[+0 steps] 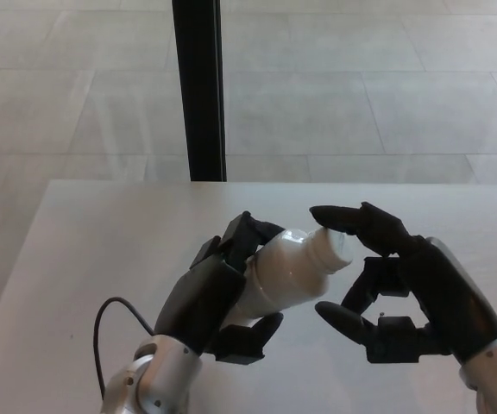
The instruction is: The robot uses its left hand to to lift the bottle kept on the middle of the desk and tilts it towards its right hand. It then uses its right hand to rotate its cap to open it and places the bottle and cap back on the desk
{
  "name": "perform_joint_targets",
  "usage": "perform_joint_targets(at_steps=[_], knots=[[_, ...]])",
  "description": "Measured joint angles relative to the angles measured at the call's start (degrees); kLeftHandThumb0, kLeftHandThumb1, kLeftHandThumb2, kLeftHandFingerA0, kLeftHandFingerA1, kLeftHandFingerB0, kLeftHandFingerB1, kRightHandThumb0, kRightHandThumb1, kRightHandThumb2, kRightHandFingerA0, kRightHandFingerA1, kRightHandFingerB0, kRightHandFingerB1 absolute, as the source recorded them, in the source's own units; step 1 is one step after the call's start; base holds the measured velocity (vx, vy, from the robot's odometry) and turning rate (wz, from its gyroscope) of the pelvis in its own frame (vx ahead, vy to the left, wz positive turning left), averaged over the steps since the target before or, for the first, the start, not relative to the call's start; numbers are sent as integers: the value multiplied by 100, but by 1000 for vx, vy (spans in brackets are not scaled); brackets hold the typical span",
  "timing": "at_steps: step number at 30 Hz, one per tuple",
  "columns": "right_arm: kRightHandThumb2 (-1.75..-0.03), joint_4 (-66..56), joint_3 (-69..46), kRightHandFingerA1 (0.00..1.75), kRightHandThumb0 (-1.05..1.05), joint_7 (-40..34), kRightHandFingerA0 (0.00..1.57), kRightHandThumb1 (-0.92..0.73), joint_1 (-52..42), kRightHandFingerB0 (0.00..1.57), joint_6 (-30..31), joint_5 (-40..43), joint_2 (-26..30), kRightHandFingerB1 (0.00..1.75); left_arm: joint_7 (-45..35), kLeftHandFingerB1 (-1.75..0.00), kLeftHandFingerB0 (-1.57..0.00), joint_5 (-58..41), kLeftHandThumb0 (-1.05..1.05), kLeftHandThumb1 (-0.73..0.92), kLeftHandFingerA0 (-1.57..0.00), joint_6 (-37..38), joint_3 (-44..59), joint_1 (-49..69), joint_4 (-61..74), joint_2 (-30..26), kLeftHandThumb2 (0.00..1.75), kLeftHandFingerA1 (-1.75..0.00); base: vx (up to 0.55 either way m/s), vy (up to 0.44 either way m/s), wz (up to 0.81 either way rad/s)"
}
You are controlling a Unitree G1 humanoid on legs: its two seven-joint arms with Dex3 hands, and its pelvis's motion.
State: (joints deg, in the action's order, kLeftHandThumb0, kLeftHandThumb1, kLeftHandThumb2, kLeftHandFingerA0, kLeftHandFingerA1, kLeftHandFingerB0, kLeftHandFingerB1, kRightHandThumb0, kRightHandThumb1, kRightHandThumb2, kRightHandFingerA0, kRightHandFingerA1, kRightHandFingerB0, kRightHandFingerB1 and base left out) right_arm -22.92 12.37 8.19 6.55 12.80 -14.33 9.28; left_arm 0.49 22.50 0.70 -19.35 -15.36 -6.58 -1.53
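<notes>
Bottle [279, 274]: white plastic, smooth, glossy highlight; cap [335, 247] white, matt; hands [210, 297] black matt plastic; desk [102, 241] smooth, matt, pale.

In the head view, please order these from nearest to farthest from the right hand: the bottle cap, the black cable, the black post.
1. The bottle cap: directly at the right hand, between its fingers.
2. The black cable: low on the left, beyond the left hand.
3. The black post: at the top, behind the desk.
</notes>
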Motion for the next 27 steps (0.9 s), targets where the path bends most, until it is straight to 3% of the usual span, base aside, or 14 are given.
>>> perform_joint_targets(at_steps=[4, 7, 11, 24, 26, 27], knots=[[-60, 3, -9, 116, -52, -19, 87, -64, 0, 40, 11, -41, -31, 40, -4, -156, -84, 3, 5, 56, -92, -28, -8, 0, 1, -6, 122, -175, 0, 0, 0], [-60, 22, -24, 117, -52, -38, 86, -64, 0, 40, 15, -67, -58, 39, -4, -163, -82, 10, 8, 48, -92, -29, -18, 0, -1, -27, 135, -175, 0, 0, 0], [-60, 43, -65, 119, -53, -57, 85, -63, -1, 42, 18, -100, -81, 38, -4, -166, -83, 30, 9, 48, -95, -30, -30, 2, -1, -52, 140, -175, 0, 0, 0], [-59, 31, -182, 120, -56, -90, 85, -61, -1, 39, 46, -124, -211, 38, -8, -164, -81, 122, 7, 50, -92, -96, -86, 74, 92, -40, 136, -175, 0, 0, 0], [-59, 32, -181, 114, -59, -89, 85, -62, -3, 38, 46, -128, -206, 38, -7, -159, -83, 120, 5, 53, -91, -100, -82, 74, 98, -39, 127, -175, 0, 0, 0], [-59, 34, -179, 115, -59, -84, 85, -62, -10, 38, 46, -130, -191, 38, -7, -163, -83, 114, -6, 62, -92, -100, -74, 75, 98, -27, 106, -175, 0, 0, 0]])
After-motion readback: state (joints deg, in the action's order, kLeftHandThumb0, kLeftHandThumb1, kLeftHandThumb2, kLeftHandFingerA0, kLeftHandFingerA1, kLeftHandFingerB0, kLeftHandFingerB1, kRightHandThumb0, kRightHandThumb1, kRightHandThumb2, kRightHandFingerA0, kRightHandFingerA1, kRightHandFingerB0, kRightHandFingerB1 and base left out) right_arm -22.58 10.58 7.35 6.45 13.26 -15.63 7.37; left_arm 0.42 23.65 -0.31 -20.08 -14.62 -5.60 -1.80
